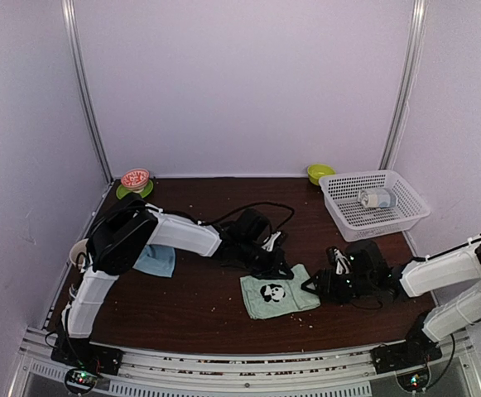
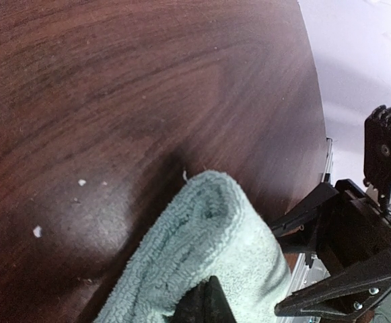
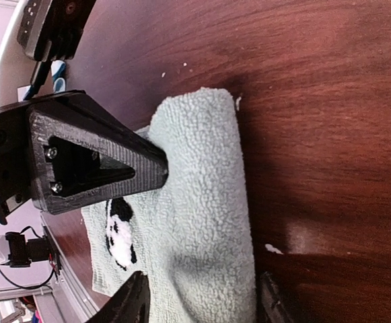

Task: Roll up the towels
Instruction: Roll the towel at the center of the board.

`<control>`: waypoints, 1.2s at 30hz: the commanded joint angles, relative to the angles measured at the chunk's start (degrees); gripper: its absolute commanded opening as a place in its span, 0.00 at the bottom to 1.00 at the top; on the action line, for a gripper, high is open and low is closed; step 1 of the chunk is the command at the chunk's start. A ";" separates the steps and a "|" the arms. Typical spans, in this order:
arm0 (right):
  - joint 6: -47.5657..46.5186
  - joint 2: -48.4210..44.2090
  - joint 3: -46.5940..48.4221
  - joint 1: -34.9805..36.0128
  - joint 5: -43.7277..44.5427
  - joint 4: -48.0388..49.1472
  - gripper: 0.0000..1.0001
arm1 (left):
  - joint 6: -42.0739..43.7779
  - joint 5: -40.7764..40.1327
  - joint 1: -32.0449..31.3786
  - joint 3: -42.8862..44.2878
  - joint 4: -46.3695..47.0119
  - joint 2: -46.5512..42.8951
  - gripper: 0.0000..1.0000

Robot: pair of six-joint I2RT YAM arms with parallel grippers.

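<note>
Currently I log: left gripper [image 3: 160, 168] pinched shut on sage-green towel [image 3: 205, 195] fold; right gripper [image 3: 200, 303] fingers spread, straddling its edge.

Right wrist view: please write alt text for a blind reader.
A sage-green towel with a panda print lies on a dark wooden table, one edge folded over. The shut left pincer touches it; the right pincer stands open over it.

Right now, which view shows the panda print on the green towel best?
Top external: the panda print shows whole and unobstructed on the green towel. Right wrist shows it closer but sideways, harder to read as a panda. Left wrist shows only the towel's rolled edge, no print.
</note>
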 commanded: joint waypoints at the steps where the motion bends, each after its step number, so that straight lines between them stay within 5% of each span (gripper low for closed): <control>1: 3.79 4.46 -3.43 -0.20 -4.66 7.47 0.54 | 0.79 -2.01 0.28 -1.32 -2.86 -1.13 0.00; 4: 6.42 7.26 -5.32 -0.20 -6.53 13.20 0.49 | 0.81 -2.03 0.23 -1.53 -2.87 -1.13 0.00; 8: 6.66 8.10 -5.64 -0.35 -6.89 14.62 0.30 | 0.81 -2.06 0.27 -1.81 -2.89 -1.05 0.00; 15: -3.13 3.43 1.08 -0.37 -1.68 -4.80 0.00 | 1.35 -2.13 0.10 -2.43 -3.45 -2.76 0.00; 25: -20.08 2.06 18.56 1.03 17.10 -39.96 0.00 | 3.49 -4.59 0.27 -6.99 -5.79 -12.30 0.00; 36: -20.46 12.67 32.50 11.47 39.00 -56.52 0.00 | 3.18 -6.30 0.27 -15.95 -2.13 -18.18 0.00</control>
